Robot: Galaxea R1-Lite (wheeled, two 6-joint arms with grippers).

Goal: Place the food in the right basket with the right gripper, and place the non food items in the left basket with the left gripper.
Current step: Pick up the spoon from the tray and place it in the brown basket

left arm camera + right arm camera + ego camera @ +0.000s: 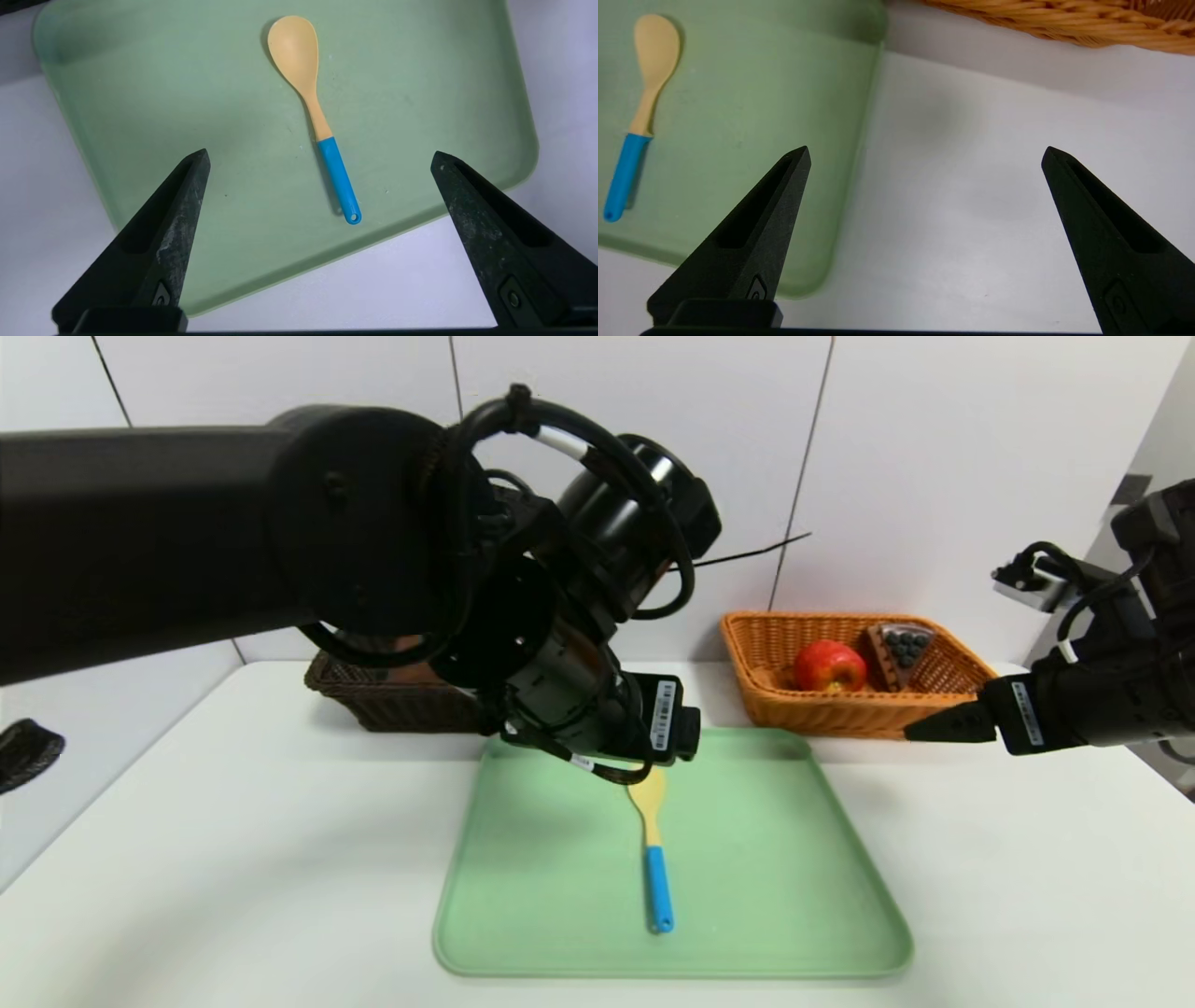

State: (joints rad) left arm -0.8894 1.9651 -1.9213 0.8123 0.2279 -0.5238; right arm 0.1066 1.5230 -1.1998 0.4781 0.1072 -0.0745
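One spoon (314, 107) is left lying flat on the green tray (560, 933), so the last non-food pickup is judged to be in hand. The left gripper (320, 158) is poised above it, fingers spread wide and empty; a descent onto the handle is called for, then carriage to the dark left basket (373, 700). The right gripper (924, 154) is moving beside the tray over the tabletop (971, 186), fingers spread. Two baskets are counted; one apple (829, 665) and one cake slice (901, 649) are seen in the right basket (803, 709).

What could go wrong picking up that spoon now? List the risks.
1. The spoon lies flat on the green tray, so the open left pincer may slide off the thin handle.
2. The dark left basket sits mostly hidden behind the left arm, so a drop could miss it.
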